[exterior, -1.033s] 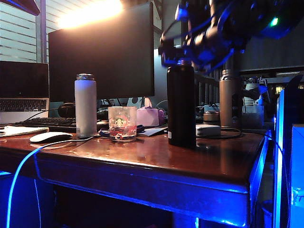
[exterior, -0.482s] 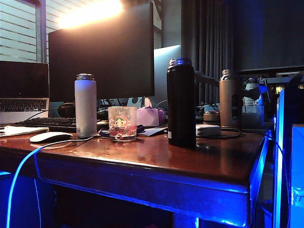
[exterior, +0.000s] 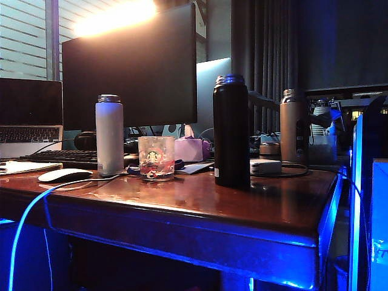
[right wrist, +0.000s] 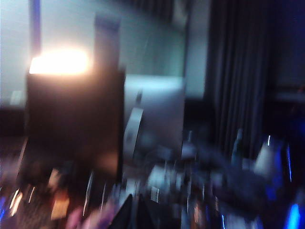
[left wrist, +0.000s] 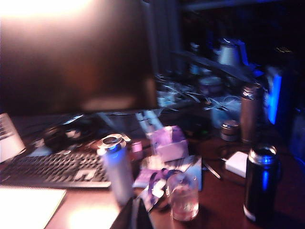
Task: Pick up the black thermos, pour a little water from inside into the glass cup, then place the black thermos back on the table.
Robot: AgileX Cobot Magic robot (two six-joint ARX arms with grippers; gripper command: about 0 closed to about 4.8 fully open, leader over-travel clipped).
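Counted three flasks on the desk (exterior: 242, 212): one black thermos (exterior: 231, 130) standing upright, one white flask (exterior: 109, 134), one bronze flask (exterior: 291, 124); one glass cup (exterior: 156, 157) between white and black. Glimpsed left end effector (left wrist: 134, 213) and right end effector (right wrist: 132, 212), both pinched together on nothing, raised above the desk

white flask (exterior: 109, 133) upright | bronze flask (exterior: 292, 124) | monitor (exterior: 129, 66) | mouse (exterior: 63, 175)
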